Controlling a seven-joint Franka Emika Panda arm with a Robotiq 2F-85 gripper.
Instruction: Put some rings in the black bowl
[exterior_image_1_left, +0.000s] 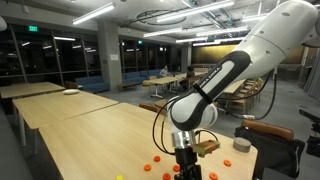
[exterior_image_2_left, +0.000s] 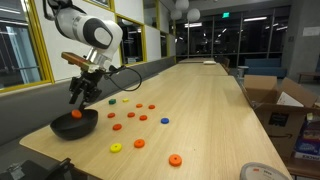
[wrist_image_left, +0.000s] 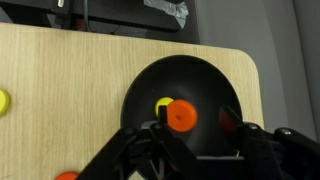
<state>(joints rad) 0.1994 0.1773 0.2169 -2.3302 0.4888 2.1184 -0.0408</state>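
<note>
Wooden table (exterior_image_2_left: 205, 100) carries scattered rings (exterior_image_2_left: 116, 127) beside black bowl (exterior_image_2_left: 62, 130); gripper (exterior_image_2_left: 78, 100) hovers spread-fingered above.

rings (wrist_image_left: 181, 116) in bowl (wrist_image_left: 195, 72) | bowl on table (wrist_image_left: 70, 70) | loose rings (exterior_image_2_left: 140, 112) beside bowl

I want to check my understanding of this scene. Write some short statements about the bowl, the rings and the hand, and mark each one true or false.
1. A yellow ring lies in the black bowl. True.
2. The hand hangs over the bowl. True.
3. Every ring is already in the bowl. False: several rings lie on the table, for example an orange ring.
4. The bowl stands in the middle of the table. False: it stands near a corner of the table.
</note>
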